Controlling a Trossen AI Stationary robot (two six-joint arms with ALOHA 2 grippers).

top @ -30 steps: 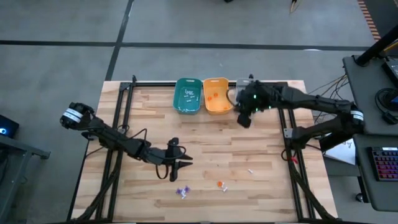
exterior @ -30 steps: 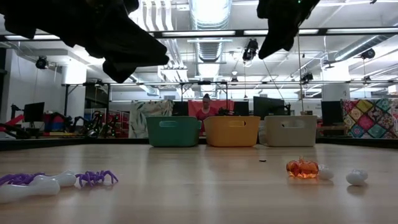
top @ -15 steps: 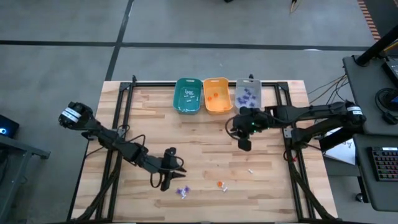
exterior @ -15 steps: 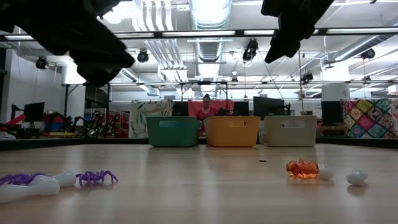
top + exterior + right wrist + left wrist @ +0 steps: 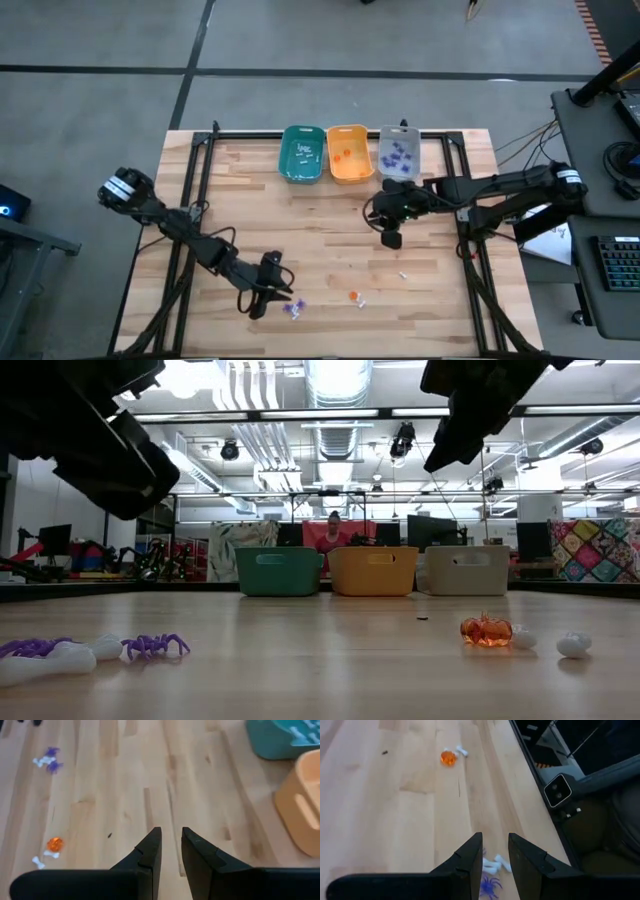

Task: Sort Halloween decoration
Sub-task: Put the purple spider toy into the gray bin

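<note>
Trinkets: a few small pieces lie loose on the front part of the bench, in two little groups.
Purple spider (image 5: pixel 291 308): it lies near the front edge, with white bones (image 5: pixel 492 866) just beside it; in the low view the spider (image 5: pixel 154 646) and a white piece are at the left side.
Orange pumpkin (image 5: pixel 353 295): it lies to the right of the spider group, well apart from it, with small white pieces (image 5: pixel 573 645) near it. One more white piece (image 5: pixel 403 274) lies alone, further right.
Sorted pieces: purple ones are in the grey bin (image 5: pixel 400 140), orange ones in the orange bin (image 5: pixel 348 171), white ones in the teal bin (image 5: pixel 302 172).
Bins: the three stand side by side at the back edge of the bench (image 5: pixel 330 230), teal at left, orange in the middle, grey at right.
Left gripper (image 5: pixel 258 304): it hangs low over the front of the bench, just beside the purple spider. The wrist view shows the fingers (image 5: pixel 470 857) with a narrow gap between them and nothing in it.
Right gripper (image 5: pixel 391 238): it is above the middle of the bench, in front of the bins and well apart from the loose pieces. Its fingers (image 5: pixel 151 850) also stand only a little apart, and they hold nothing.
Room: a person in red (image 5: pixel 331 532) is seen far behind the bins in the low view.
</note>
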